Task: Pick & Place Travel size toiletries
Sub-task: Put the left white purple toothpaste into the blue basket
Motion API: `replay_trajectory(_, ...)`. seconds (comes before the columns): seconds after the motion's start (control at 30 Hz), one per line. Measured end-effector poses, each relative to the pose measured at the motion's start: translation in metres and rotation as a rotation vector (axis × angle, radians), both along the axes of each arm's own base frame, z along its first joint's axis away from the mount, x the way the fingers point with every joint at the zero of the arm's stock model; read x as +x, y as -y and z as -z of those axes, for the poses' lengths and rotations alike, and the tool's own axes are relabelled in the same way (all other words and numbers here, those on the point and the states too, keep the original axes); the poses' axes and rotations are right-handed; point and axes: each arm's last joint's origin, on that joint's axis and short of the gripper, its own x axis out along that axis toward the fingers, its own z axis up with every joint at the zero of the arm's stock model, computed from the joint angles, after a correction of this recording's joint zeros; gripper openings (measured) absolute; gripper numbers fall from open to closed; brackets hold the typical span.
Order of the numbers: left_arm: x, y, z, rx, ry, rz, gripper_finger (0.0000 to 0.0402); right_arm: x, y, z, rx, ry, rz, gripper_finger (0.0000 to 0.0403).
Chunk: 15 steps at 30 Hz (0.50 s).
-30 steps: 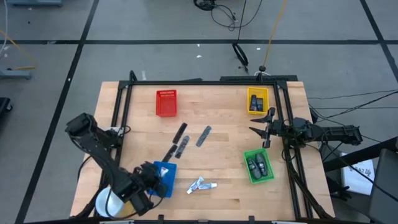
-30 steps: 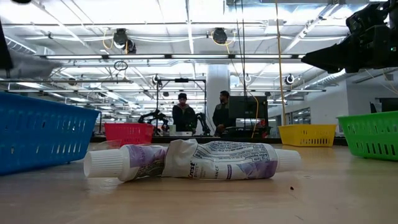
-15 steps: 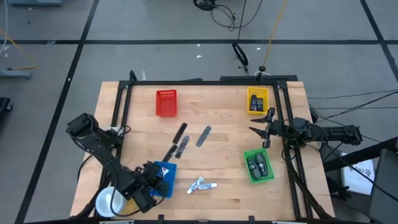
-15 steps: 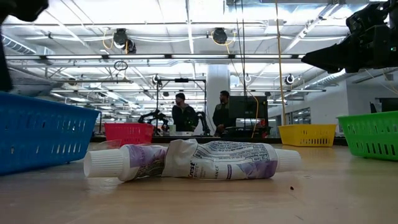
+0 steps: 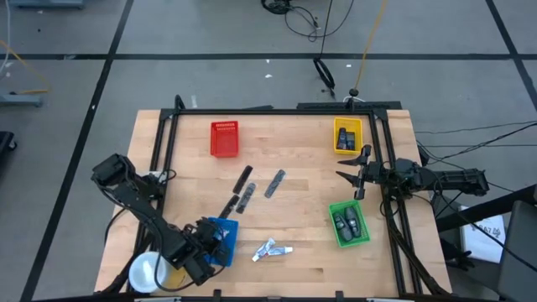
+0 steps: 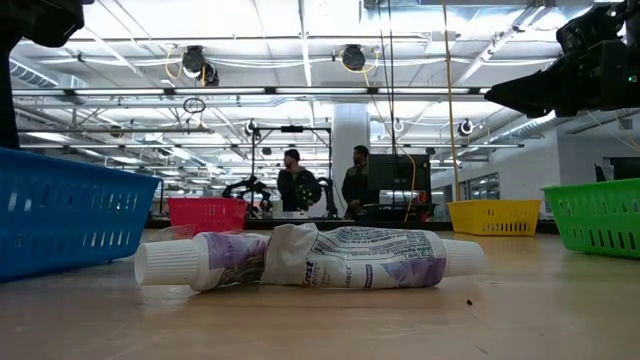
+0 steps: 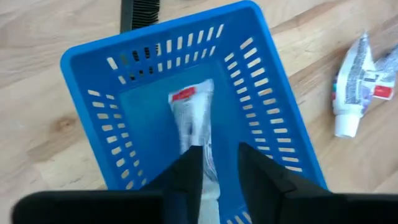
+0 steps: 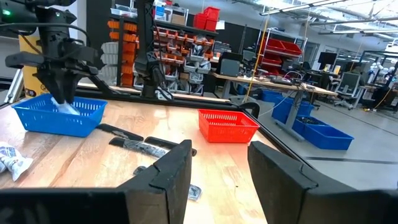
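Observation:
My left gripper (image 7: 217, 152) hangs over the blue basket (image 7: 155, 43) at the table's near left, pointing steeply down with its fingers apart. A white tube with a red end (image 7: 189, 115) slants up from the basket's floor, its other end between my fingers. Two more white tubes (image 5: 271, 248) lie on the wood just right of the basket. Dark sticks (image 5: 243, 189) lie mid-table. My right gripper (image 5: 351, 174) waits open and level at the right edge. My left gripper's fingers (image 7: 186, 177) stand on either side of the tube's near end (image 7: 208, 171), coming from above. The tube slants up from the basket floor. Whether the fingers touch it, I cannot tell.
A red basket (image 5: 224, 138) stands far left of centre. At the far right is a yellow basket (image 5: 347, 136), and a green basket (image 5: 348, 223) with dark oval pieces sits near right. A white-topped roll (image 5: 144, 272) sits at the near left corner. People stand beyond the table.
My left arm has shifted a little above the blue basket, and more of it shows at the top left of the low view. The tubes on the wood and my right arm have kept still.

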Motion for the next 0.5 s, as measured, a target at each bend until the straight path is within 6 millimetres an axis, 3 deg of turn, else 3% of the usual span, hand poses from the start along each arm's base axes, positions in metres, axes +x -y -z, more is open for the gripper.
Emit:
replay_trajectory(0.3, 0.005, -0.002, -0.007, 0.046, -0.017, 0.145, 0.0187, 0.000, 0.000, 0.000, 0.000, 0.000, 0.000, 0.0151)
replay_trajectory(0.5, 0.016, -0.003, -0.021, 0.066, -0.009, 0.262, 0.0206, 0.000, 0.000, 0.000, 0.000, 0.000, 0.000, 0.0152)
